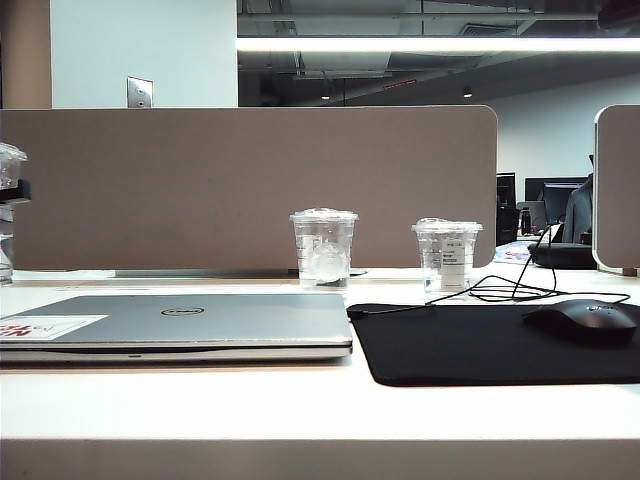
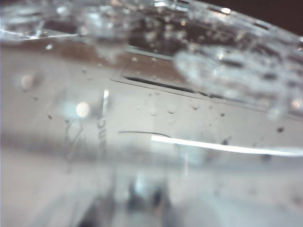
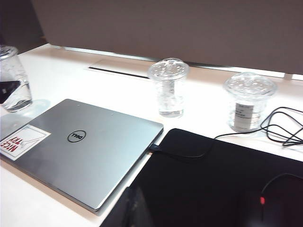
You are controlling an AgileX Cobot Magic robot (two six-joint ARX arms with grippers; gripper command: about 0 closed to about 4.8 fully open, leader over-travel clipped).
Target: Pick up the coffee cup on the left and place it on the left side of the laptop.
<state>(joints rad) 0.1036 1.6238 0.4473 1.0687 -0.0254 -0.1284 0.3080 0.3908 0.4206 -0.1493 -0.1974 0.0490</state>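
Clear plastic coffee cup [image 1: 8, 215] sits at far left, just left of laptop [image 1: 180, 325], clamped in left gripper [image 3: 5, 90], whose dark finger shows against its wall. Right gripper faintly in view, state unknown. Lower cup upright, avoiding laptop's edge, before releasing.

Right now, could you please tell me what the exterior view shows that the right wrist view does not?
Exterior only: the ceiling light strip and monitors beyond the partition.
Right wrist only: the desk's cable slot, and faintly the right gripper, jaws unreadable.
Both: the laptop, mouse pad, frosted cup, labelled cup, and at far left the coffee cup, apparently gripped by the left gripper.
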